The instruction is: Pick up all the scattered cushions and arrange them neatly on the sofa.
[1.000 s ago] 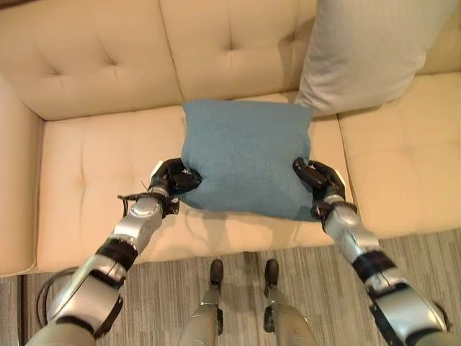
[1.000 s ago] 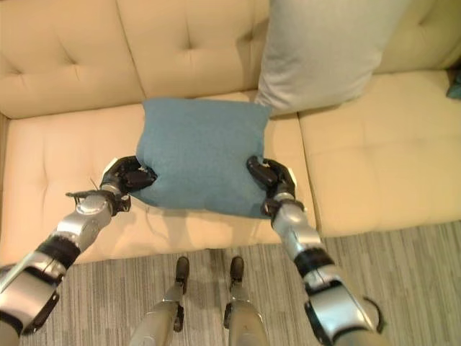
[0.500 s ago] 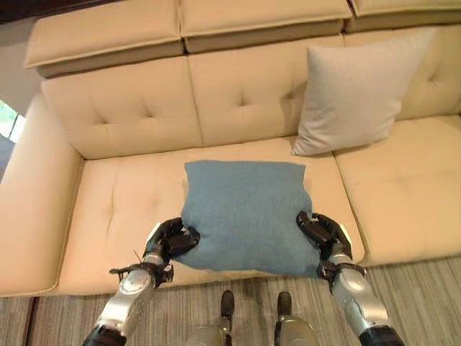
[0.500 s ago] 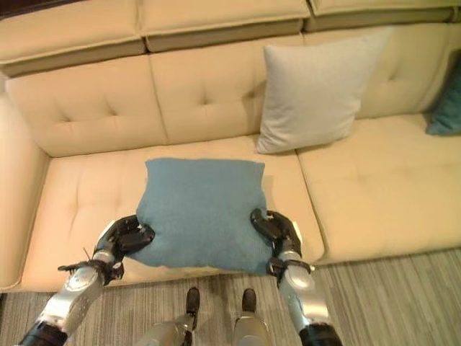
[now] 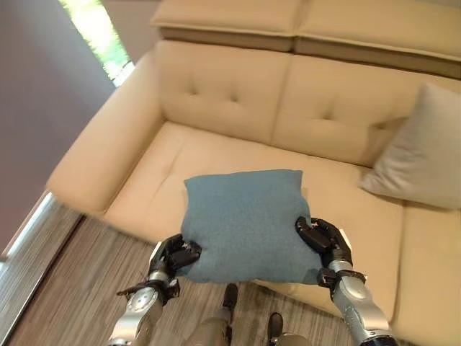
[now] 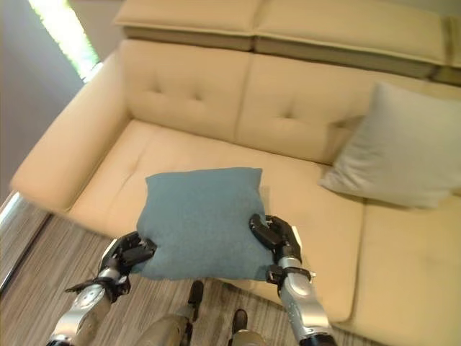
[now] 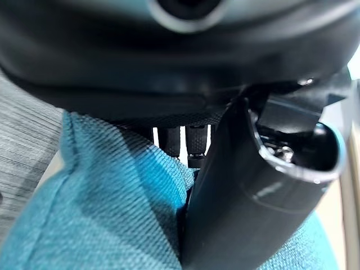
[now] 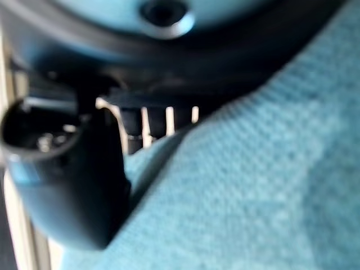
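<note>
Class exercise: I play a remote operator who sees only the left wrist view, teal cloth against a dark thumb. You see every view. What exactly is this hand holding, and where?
Observer: The left hand pinches the near left corner of a blue cushion, held over the front edge of the beige sofa.
Operator: Is the other side supported?
Observer: Yes, the right hand grips the cushion's near right corner.
Operator: Anything else on the sofa?
Observer: A light grey cushion leans against the backrest to the right of the blue one, apart from it.
</note>
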Motion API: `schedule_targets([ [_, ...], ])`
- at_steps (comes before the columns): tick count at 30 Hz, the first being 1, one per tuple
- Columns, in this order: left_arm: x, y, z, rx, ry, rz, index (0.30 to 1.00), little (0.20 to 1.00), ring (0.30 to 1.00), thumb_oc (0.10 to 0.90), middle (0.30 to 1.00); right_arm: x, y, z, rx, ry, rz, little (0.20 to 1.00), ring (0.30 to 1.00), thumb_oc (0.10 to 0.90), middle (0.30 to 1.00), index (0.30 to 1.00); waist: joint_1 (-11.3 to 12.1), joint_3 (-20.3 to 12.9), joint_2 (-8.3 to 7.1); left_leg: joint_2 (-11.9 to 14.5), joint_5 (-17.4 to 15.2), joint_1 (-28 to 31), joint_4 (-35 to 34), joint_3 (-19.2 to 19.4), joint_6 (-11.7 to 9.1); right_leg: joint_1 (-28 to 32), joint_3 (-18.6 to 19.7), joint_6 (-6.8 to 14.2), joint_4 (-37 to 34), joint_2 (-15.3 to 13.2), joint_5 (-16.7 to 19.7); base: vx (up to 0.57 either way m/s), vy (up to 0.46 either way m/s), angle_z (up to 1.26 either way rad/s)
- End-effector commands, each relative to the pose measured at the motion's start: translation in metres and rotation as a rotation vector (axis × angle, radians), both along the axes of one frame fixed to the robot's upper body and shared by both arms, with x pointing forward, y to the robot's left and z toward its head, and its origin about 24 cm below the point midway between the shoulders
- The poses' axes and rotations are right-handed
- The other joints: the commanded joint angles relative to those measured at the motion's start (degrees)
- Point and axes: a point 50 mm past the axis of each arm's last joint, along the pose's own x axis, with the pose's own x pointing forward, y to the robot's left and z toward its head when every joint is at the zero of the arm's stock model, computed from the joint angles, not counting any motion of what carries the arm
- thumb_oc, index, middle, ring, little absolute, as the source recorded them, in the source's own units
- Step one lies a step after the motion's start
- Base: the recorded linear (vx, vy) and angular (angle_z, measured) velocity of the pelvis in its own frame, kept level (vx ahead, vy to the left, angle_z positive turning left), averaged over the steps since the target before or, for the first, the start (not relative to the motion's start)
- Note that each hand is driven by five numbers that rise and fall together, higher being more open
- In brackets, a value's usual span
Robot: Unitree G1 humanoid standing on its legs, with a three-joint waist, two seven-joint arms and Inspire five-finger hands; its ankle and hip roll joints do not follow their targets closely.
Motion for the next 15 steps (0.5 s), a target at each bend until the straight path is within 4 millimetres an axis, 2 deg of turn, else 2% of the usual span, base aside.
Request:
schedule_targets([
  [1, 0.028, -0.01, 0.048, -0.028, -0.287, -0.057, 0.3, 0.3, 0.3, 0.4, 0.3, 0.024, 0.037, 0.055, 0.087, -0.304, 0.16, 0.3, 0.3, 0.4, 0.3, 0.3, -1.44, -5.8, -4.75, 2.06, -5.82, -0.74, 3.49, -0.29, -3.03, 0.01, -1.81, 3.24, 2.36, -1.31, -4.76, 0.01, 0.123, 0.84],
  [2, 0.028, -0.013, 0.047, -0.034, -0.286, -0.064, 0.3, 0.3, 0.3, 0.4, 0.3, 0.025, 0.036, 0.056, 0.072, -0.309, 0.166, 0.3, 0.3, 0.4, 0.3, 0.3, -1.47, -5.89, -5.27, 5.1, -7.04, 1.47, 3.1, 0.08, -4.02, 1.03, -2.99, 3.54, 2.67, -2.04, -5.83, 0.02, 0.13, 1.17],
  [5, 0.027, -0.016, 0.047, -0.039, -0.285, -0.077, 0.3, 0.3, 0.3, 0.4, 0.3, 0.026, 0.035, 0.06, 0.059, -0.321, 0.177, 0.3, 0.3, 0.4, 0.3, 0.3, -1.55, -6.78, -5.72, 12.61, -3.75, 4.94, -0.84, 2.9, -6.31, 2.05, -6.85, 3.87, 2.82, -3.5, -5.7, 0.03, 0.209, 0.86],
  [7, 0.027, -0.015, 0.044, -0.036, -0.273, -0.067, 0.3, 0.3, 0.3, 0.4, 0.3, 0.027, 0.034, 0.061, 0.046, -0.321, 0.183, 0.3, 0.3, 0.4, 0.3, 0.3, -1.49, -7.09, -5.92, 15.44, -1.73, 5.57, -2.41, 3.03, -7.98, 2.58, -8.86, 4.11, 3.89, -4.81, -6.1, 0.06, 0.335, 0.58],
  [10, 0.028, -0.018, 0.041, -0.028, -0.259, -0.091, 0.3, 0.3, 0.3, 0.4, 0.3, 0.028, 0.032, 0.061, 0.017, -0.313, 0.201, 0.3, 0.3, 0.4, 0.3, 0.3, -2.42, -8.26, -5.61, 18.43, -0.57, 6.79, -4.62, 8.95, -10.08, 3.16, -14.47, 5.38, 5.89, -8.71, -5.21, 0.07, 0.48, 0.64],
  [11, 0.027, -0.018, 0.04, -0.032, -0.258, -0.102, 0.3, 0.3, 0.3, 0.4, 0.3, 0.028, 0.034, 0.06, 0.021, -0.301, 0.209, 0.3, 0.3, 0.4, 0.3, 0.3, -2.73, -8.71, -5.16, 17.97, -1.05, 7.84, -5.67, 10.0, -9.99, 3.03, -15.08, 5.86, 6.23, -9.64, -4.43, 0.09, 0.503, 1.07],
  [13, 0.026, -0.018, 0.038, -0.028, -0.247, -0.103, 0.3, 0.3, 0.3, 0.4, 0.3, 0.027, 0.036, 0.056, 0.022, -0.286, 0.213, 0.3, 0.3, 0.4, 0.3, 0.3, -2.5, -8.91, -5.04, 16.77, -2.34, 8.15, -5.33, 9.38, -9.8, 3.44, -15.25, 6.75, 5.81, -10.85, -3.18, 0.09, 0.412, 0.65],
  [14, 0.023, -0.018, 0.035, -0.023, -0.236, -0.115, 0.3, 0.3, 0.3, 0.4, 0.3, 0.027, 0.041, 0.052, 0.029, -0.267, 0.227, 0.3, 0.3, 0.4, 0.3, 0.3, -2.07, -8.85, -5.32, 14.45, -4.76, 7.47, -3.51, 8.45, -9.09, 3.97, -15.62, 8.12, 5.41, -13.46, -0.51, 0.09, 0.437, 0.2],
  [15, 0.021, -0.018, 0.032, -0.007, -0.223, -0.123, 0.3, 0.3, 0.3, 0.4, 0.3, 0.027, 0.045, 0.05, 0.033, -0.259, 0.241, 0.3, 0.3, 0.4, 0.3, 0.3, -1.81, -8.8, -5.76, 12.97, -6.09, 7.12, -2.43, 8.52, -8.25, 3.99, -15.62, 8.94, 5.8, -14.87, 1.27, 0.09, 0.443, 0.45],
])
